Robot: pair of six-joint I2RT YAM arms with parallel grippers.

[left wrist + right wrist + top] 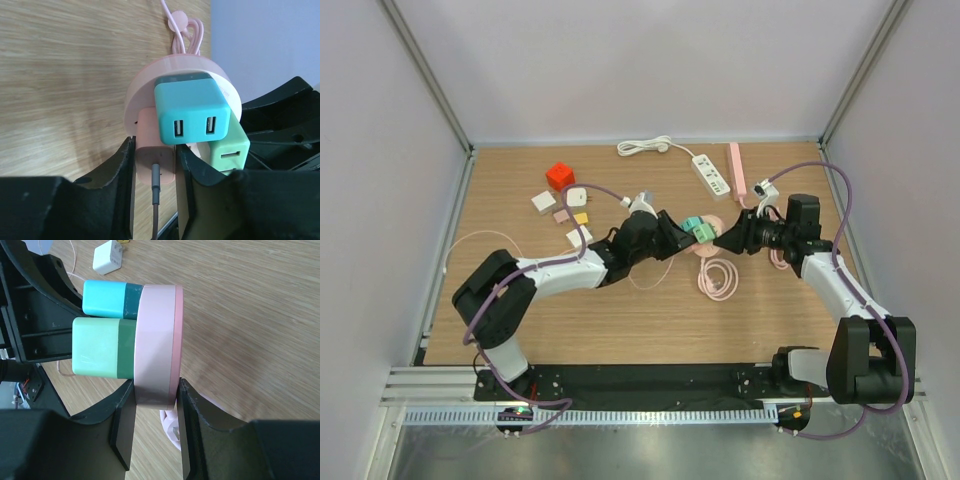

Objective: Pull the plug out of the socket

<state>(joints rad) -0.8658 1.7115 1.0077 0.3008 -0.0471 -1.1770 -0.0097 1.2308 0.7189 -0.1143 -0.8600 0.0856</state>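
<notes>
Near the middle of the wooden table (650, 325), the 2 arms are meeting from opposite sides around a round pink socket hub (155, 330), which is being held up on its edge rather than lying flat.

The right gripper (155, 392) is coming in from the right and is pinching the hub's rim, with 1 finger pressing on each flat face and no gap showing.

3 plugs are sitting in the hub's left-facing side:
- a teal charger (192, 115) with 2 USB ports
- a mint green charger (227, 150) just beside the teal one
- a pink plug (150, 135) with a brownish cable trailing out of its back

The left gripper (156, 155) is reaching in from the left and closing narrowly on the pink plug, its 2 fingers touching the plug's opposite sides. The plug is sitting fully seated against the hub.

A pink cable (718, 278) is lying coiled on the table just near of the hub.

Farther back, a white power strip (711, 173) and a pink power strip (736, 168) are lying side by side. To the far left, a red cube (560, 175) and several small adapters (543, 202) are lying scattered, well apart from the grippers.
</notes>
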